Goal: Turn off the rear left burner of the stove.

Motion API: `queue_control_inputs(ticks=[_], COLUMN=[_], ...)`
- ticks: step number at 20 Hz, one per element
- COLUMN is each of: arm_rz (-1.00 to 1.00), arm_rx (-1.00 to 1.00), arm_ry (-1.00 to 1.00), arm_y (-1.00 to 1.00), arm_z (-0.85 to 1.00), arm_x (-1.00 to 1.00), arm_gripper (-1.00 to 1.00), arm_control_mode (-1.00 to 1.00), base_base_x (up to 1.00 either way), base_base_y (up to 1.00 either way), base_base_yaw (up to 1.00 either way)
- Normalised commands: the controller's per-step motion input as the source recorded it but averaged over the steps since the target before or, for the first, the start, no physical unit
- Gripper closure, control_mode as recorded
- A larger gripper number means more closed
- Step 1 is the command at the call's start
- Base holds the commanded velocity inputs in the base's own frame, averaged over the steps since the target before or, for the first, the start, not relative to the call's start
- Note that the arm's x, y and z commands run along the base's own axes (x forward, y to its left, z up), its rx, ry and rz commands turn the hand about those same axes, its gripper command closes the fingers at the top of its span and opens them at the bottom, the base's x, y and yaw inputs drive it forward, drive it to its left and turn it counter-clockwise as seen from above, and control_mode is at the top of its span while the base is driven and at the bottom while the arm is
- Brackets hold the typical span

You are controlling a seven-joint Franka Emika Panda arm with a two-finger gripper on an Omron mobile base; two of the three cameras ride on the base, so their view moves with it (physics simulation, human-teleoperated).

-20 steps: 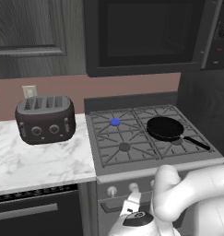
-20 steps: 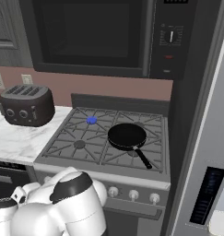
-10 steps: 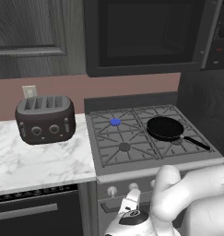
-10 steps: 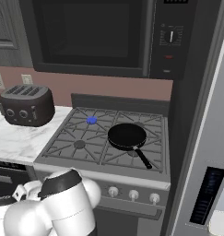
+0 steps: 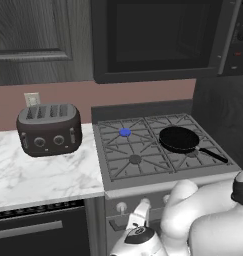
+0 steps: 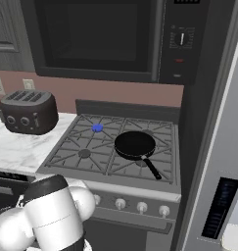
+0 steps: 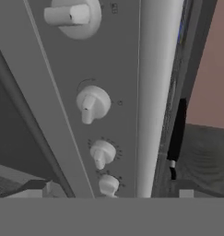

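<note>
The grey stove (image 5: 143, 179) (image 6: 66, 147) stands mid-scene with dark grates. Its rear left burner (image 5: 124, 132) (image 6: 97, 128) shows a bright blue cap. White knobs line the front panel (image 6: 120, 203). My gripper (image 5: 141, 214) is low in front of that panel, just right of the leftmost knob (image 5: 122, 206). In the hand view the panel runs rolled, with several knobs in a line; one knob (image 7: 92, 103) is near the middle. My gripper (image 7: 109, 191) looks open, its tips wide apart at the bottom edge and nothing between them.
A black frying pan (image 5: 179, 138) (image 6: 134, 144) rests on the right burners, handle toward the front. A dark four-slot toaster (image 5: 49, 129) (image 6: 28, 112) stands on the marble counter (image 5: 38, 175) at left. A microwave (image 5: 163, 37) hangs above; a tall grey fridge (image 6: 223, 147) is on the right.
My hand has crept slightly up and left toward the knob panel. The arm's elbow has swung left in the right base view. The burner stays blue.
</note>
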Motion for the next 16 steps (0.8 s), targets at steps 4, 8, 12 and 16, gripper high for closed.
queue_control_inputs(ticks=[4, 8, 12, 16], arm_rz=[0.10, 0.10, 0.11, 0.08], arm_rx=[0.00, 0.02, 0.07, 0.13], arm_ry=[-0.06, -0.04, -0.04, -0.02], arm_y=[-0.74, -0.75, -0.66, -0.38], arm_z=[0.00, 0.00, 0.01, 0.19], arm_x=[0.10, 0.26, 0.41, 0.38], arm_gripper=[-1.00, -1.00, -1.00, -1.00], arm_control_mode=[-1.00, -1.00, -1.00, -1.00], base_base_x=[0.00, 0.00, 0.00, 0.00], base_base_y=[0.00, 0.00, 0.00, 0.00], base_base_yaw=[0.00, 0.00, 0.00, 0.00])
